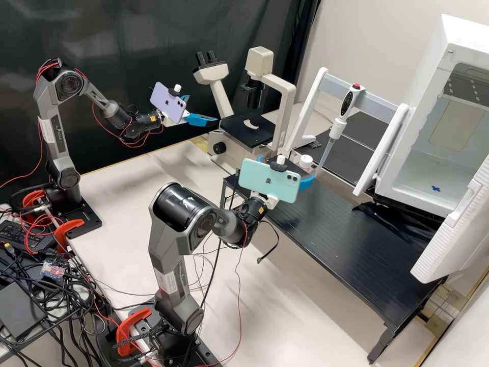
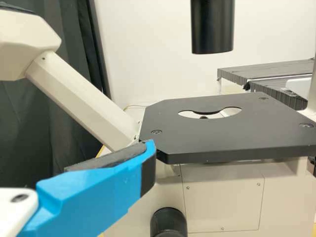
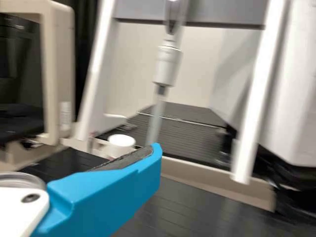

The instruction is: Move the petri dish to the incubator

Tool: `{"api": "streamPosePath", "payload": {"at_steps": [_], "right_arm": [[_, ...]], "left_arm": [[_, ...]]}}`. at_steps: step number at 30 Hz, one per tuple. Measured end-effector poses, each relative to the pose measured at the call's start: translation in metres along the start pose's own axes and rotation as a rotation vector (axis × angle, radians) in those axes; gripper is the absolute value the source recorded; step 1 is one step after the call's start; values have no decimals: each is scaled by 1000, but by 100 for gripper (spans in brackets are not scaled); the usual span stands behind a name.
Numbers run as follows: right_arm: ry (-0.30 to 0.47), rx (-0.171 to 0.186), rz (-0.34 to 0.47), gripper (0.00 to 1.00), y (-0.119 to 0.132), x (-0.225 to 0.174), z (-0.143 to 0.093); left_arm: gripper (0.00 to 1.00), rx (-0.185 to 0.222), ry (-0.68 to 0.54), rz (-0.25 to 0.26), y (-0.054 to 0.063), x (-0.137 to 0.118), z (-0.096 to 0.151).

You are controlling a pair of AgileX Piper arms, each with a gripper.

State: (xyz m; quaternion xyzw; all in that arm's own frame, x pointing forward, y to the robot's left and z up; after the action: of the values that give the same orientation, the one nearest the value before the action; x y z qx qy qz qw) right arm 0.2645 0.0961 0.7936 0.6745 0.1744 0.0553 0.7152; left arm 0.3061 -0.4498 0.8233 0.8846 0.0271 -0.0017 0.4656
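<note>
In the high view my left gripper (image 1: 202,108) stands open in the air left of the microscope; in the left wrist view one finger of my left gripper (image 2: 145,160) is beside the stage. My right gripper (image 1: 286,168) is over the black platform's near left end, its blue fingers wide apart; in its wrist view a finger of my right gripper (image 3: 154,160) shows. A clear round rim, apparently the petri dish (image 3: 20,179), lies behind that finger's white base, partly hidden. The white incubator (image 1: 433,165) stands at right with its door swung out and a blue cross on its floor.
The microscope (image 1: 248,131) stands between the grippers at the back. A pipette (image 1: 336,128) hangs upright on a white stand (image 1: 308,111); a small white round container (image 1: 305,162) is below it. The incubator door (image 1: 456,229) juts over the platform (image 1: 356,244).
</note>
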Motion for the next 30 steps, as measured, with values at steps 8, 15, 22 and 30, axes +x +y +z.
{"api": "streamPosePath", "payload": {"at_steps": [8, 15, 22, 30], "right_arm": [[-2, 0, -90, 100, -22, 7, 5], [-31, 27, -123, 100, -30, 11, 13], [-25, 32, -128, 100, -32, 11, 13], [6, 28, -137, 100, -30, 10, 7]], "left_arm": [[100, 0, 0, 0, 0, 0, 0], [100, 0, 0, 0, 0, 0, 0], [100, 0, 0, 0, 0, 0, 0], [100, 0, 0, 0, 0, 0, 0]]}}
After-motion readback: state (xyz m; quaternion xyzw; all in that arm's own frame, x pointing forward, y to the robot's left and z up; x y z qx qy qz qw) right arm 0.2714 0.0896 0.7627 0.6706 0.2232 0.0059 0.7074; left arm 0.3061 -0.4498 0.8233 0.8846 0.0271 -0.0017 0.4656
